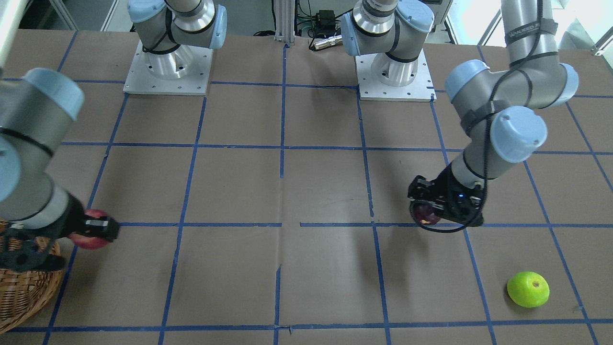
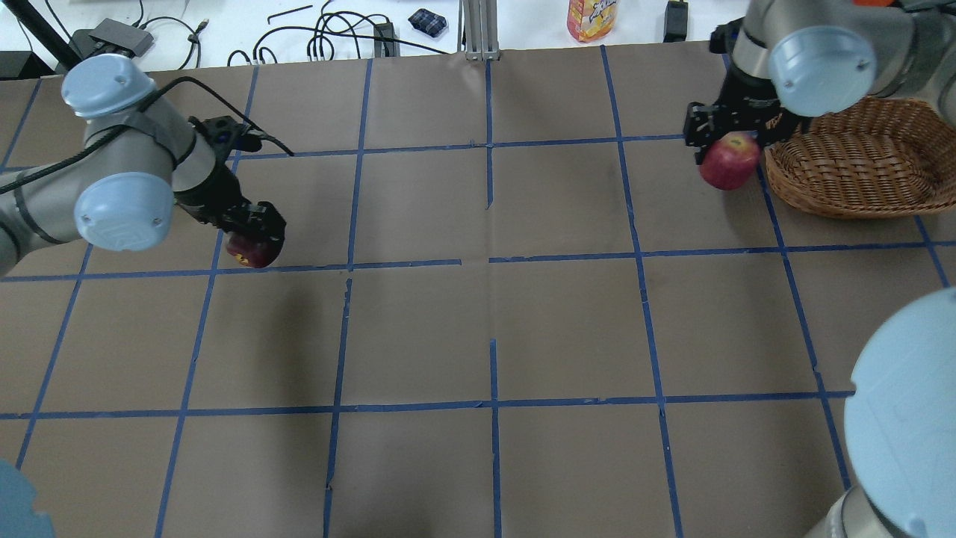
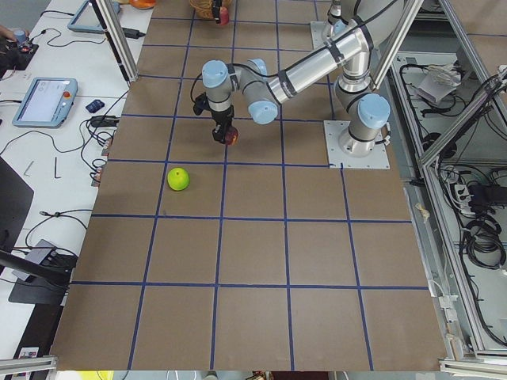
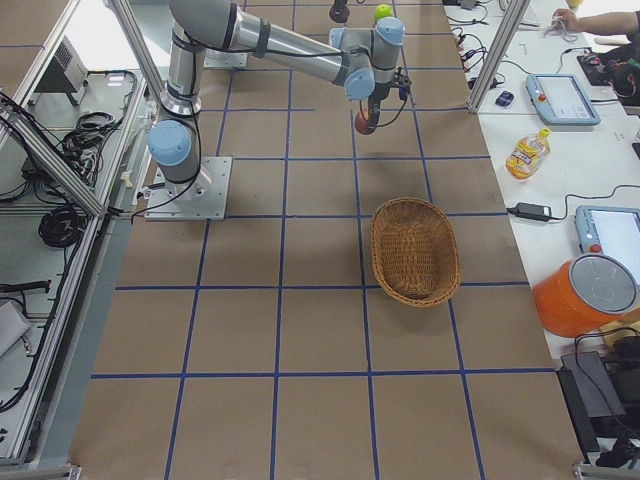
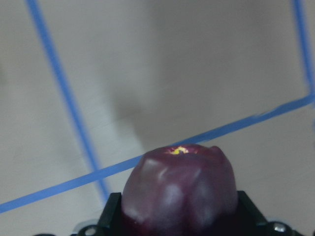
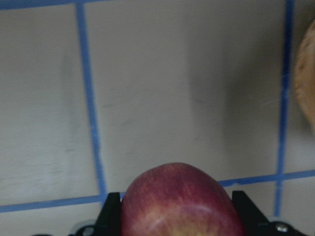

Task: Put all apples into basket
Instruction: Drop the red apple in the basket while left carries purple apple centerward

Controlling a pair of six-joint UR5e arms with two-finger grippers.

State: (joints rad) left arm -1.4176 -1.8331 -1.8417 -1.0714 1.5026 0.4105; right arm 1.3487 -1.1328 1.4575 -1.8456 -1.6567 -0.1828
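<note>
Our right gripper (image 2: 730, 149) is clamped on the red apple (image 2: 728, 162), holding it just beside the basket (image 2: 851, 175) rim, on the outside. The left gripper (image 2: 252, 237) is squeezing the purple apple (image 2: 250, 252) well away from the basket. The green apple (image 1: 528, 289) sits loose on the table (image 1: 325, 191), farther from the basket than the purple one. In the front view we only get a corner of the basket, since the arm and the frame edge cut it off. Both wrist views catch an apple over the taped table, and the right one also catches the basket's edge.
</note>
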